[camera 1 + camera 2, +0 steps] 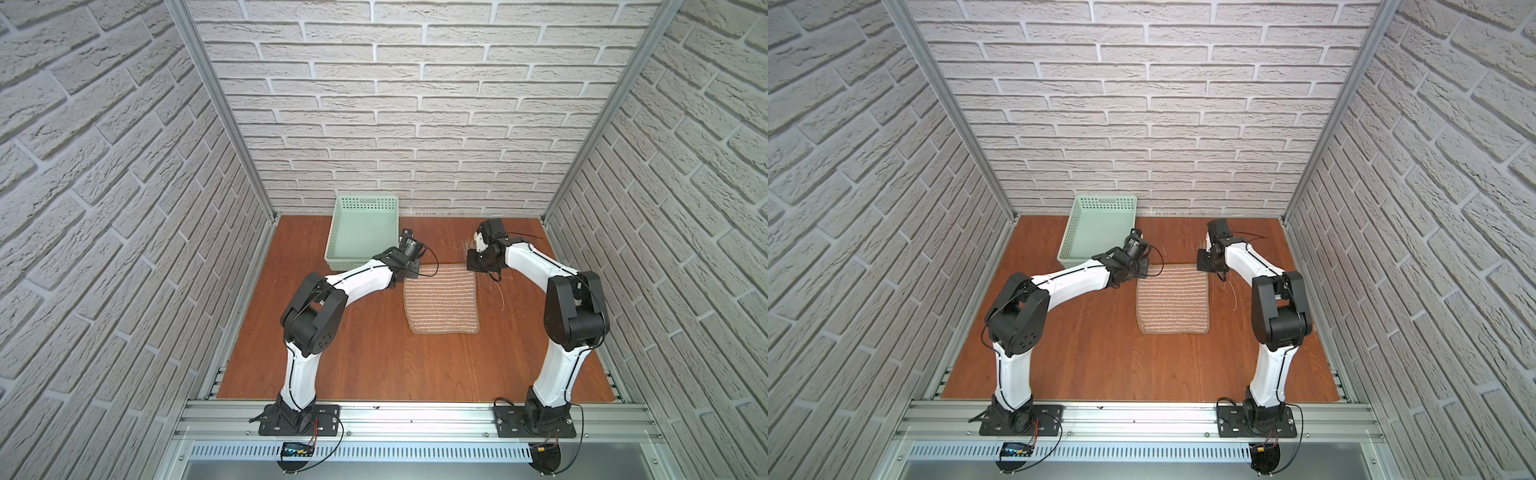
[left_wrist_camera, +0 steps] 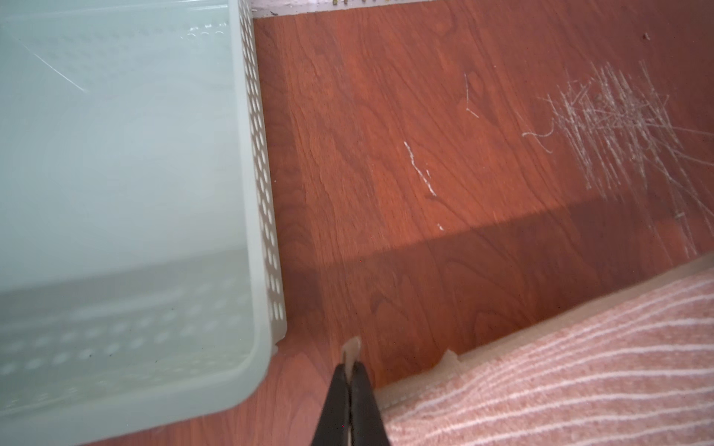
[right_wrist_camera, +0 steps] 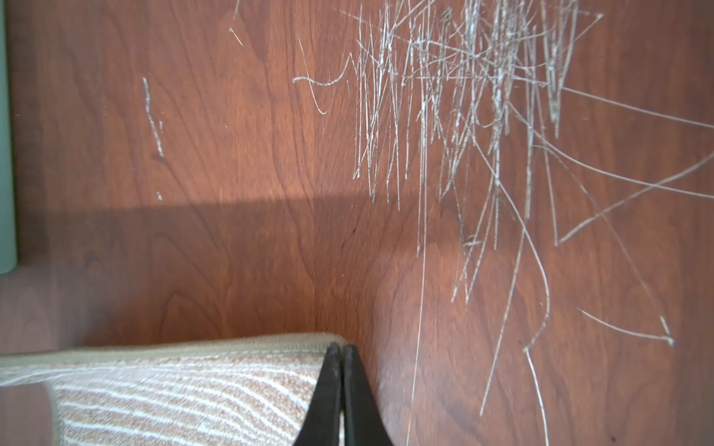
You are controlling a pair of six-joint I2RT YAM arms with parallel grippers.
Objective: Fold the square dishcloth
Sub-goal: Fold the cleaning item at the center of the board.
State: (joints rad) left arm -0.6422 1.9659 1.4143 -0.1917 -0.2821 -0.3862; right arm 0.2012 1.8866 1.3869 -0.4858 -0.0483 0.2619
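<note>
The square dishcloth [image 1: 442, 301] [image 1: 1173, 301], tan with thin cream stripes, lies in the middle of the wooden table, its near edge flat. My left gripper [image 2: 351, 365] is shut on its far left corner, and a small tip of cloth sticks out between the black fingers. In both top views that gripper [image 1: 410, 275] [image 1: 1142, 272] sits beside the basket's near corner. My right gripper [image 3: 342, 347] [image 1: 478, 270] is shut on the far right corner of the dishcloth [image 3: 185, 394]. The far edge [image 2: 502, 343] casts a shadow band on the table.
A mint-green perforated basket [image 1: 365, 202] [image 2: 257, 154] stands at the back left, close to my left wrist. White scratches [image 3: 463, 96] mark the table behind the right gripper. Brick-patterned walls enclose three sides, and bare wood lies in front of the cloth.
</note>
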